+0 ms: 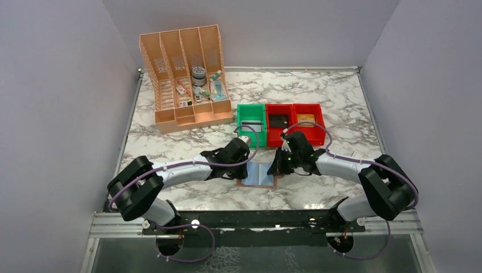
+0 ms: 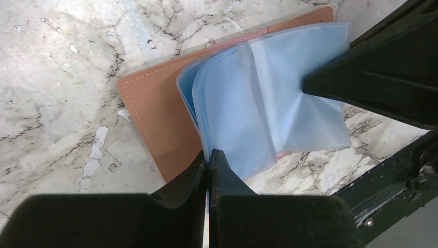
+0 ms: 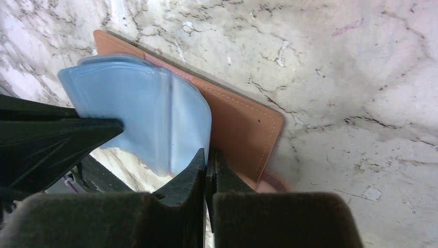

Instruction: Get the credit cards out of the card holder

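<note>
- Left jaws pinch a pale blue sleeve of the open brown leather-look card holder.
- Right jaws pinch its opposite edge.
- Long axis: left-right across the marble bench.

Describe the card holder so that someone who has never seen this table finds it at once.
On the marble table, look between the two arms, on the near side of the green bin and red bins. The card holder lies open there, the left hand and right hand each pinching a sleeve. Unlike the bins, it is a flat brown leather-look cover with blue sleeves fanning up.
</note>
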